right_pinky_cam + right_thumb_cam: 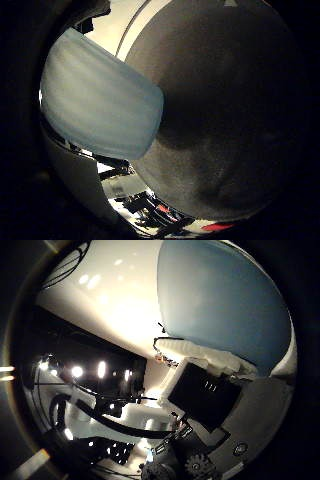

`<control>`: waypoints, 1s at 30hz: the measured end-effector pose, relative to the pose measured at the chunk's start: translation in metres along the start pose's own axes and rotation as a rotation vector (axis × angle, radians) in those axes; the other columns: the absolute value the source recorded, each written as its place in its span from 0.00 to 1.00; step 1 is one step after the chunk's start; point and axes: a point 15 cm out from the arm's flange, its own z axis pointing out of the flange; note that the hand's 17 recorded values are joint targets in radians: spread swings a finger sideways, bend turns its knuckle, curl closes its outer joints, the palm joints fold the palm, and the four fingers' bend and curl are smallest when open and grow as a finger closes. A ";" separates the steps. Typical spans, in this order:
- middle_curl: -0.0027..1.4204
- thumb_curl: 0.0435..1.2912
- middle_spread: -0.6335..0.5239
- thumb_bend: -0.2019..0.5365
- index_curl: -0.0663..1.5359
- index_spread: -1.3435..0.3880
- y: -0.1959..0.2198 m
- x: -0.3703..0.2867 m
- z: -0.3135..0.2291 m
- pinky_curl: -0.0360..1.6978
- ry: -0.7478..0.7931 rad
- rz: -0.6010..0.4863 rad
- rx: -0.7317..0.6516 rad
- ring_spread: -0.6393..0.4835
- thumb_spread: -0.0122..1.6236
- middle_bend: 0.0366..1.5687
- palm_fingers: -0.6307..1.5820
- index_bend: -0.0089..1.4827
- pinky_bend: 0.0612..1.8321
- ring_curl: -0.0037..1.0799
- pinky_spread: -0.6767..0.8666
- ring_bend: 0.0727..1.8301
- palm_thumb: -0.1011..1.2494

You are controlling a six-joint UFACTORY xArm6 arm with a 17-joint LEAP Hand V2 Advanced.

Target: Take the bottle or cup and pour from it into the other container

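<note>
A pale blue ribbed cup (100, 100) fills much of the little finger side palm view, close to the palm and lying tilted. Its end reaches over the rim of a large dark grey round container (235, 110), whose inside shows as a wide dark hollow. In the thumb side palm view the same cup (225, 300) fills one side. White and black fingers (205, 390) of my right hand (215, 405) lie curled against the cup's wall. What is inside the cup is hidden.
A white table surface (120, 300) lies beside the cup. Past its edge is a dark room with several bright lamps (75, 370). Red and white objects (160, 212) show beyond the container's rim.
</note>
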 end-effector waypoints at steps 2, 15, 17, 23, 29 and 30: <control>0.50 0.36 0.40 0.24 0.50 0.55 0.000 -0.002 0.000 0.28 -0.009 -0.001 -0.004 0.36 0.58 0.62 0.76 0.36 0.58 0.52 0.16 0.63 0.66; 0.55 0.40 0.39 0.24 0.63 0.53 -0.001 -0.025 0.000 0.38 -0.049 -0.020 -0.012 0.36 0.56 0.65 0.73 0.34 0.58 0.58 0.18 0.65 0.67; 0.56 0.40 0.39 0.24 0.64 0.53 -0.002 -0.028 -0.002 0.39 -0.042 -0.025 -0.011 0.36 0.56 0.65 0.73 0.34 0.58 0.59 0.18 0.65 0.67; 0.57 0.40 0.38 0.24 0.67 0.52 -0.007 -0.042 -0.007 0.42 -0.010 -0.043 -0.011 0.35 0.56 0.65 0.73 0.34 0.56 0.60 0.17 0.66 0.67; 0.58 0.41 0.38 0.24 0.69 0.51 -0.018 -0.063 -0.006 0.45 0.026 -0.083 -0.028 0.35 0.56 0.64 0.73 0.32 0.55 0.61 0.17 0.66 0.67; 0.58 0.41 0.38 0.24 0.69 0.51 -0.022 -0.069 -0.004 0.45 0.030 -0.096 -0.030 0.35 0.56 0.64 0.73 0.32 0.55 0.61 0.16 0.66 0.67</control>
